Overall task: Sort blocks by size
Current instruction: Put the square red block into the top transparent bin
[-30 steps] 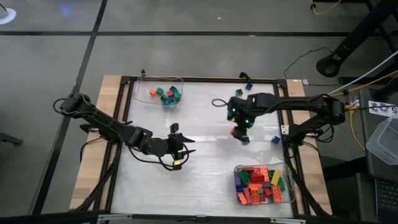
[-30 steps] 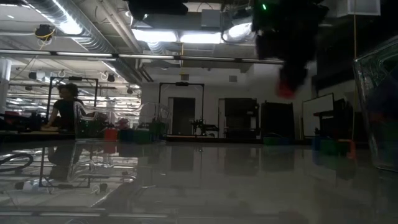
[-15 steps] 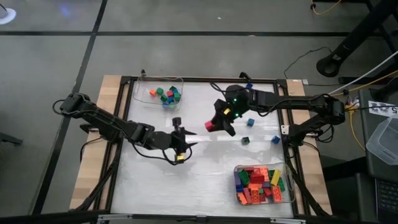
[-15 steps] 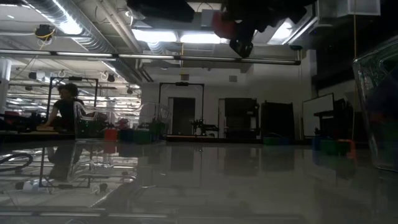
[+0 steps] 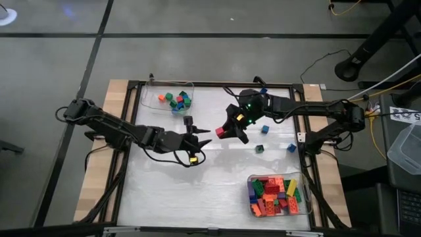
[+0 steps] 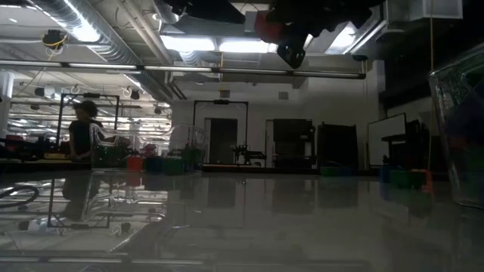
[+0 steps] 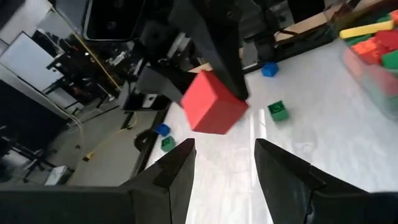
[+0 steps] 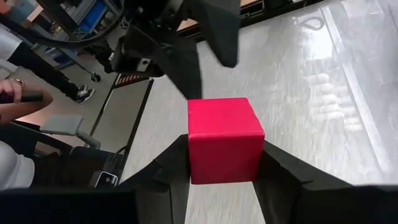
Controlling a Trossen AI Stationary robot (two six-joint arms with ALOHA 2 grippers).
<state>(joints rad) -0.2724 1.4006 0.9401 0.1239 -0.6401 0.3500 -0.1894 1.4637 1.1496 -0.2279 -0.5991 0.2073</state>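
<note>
I've got the red cube (image 8: pixel 225 140) pinched between my right gripper's (image 5: pixel 222 131) fingers, held up off the table (image 5: pixel 217 191) near its middle. My left gripper (image 5: pixel 200 137) sits just beside it, jaws spread and empty, pointing straight at the cube. This looks like a hand-over: the cube is a short one, and the tray of small cubes (image 5: pixel 172 99) lies at the far left corner, on my left arm's side, while the tray of mixed longer blocks (image 5: pixel 276 195) sits near right. Loose blocks (image 5: pixel 265 129) wait on the table on the right. Next I need my left fingers (image 7: pixel 178 171) either side of the cube, closed squarely on its free faces before the right lets go. From above the gap between the grippers is hard to judge, perhaps not quite lined up.
</note>
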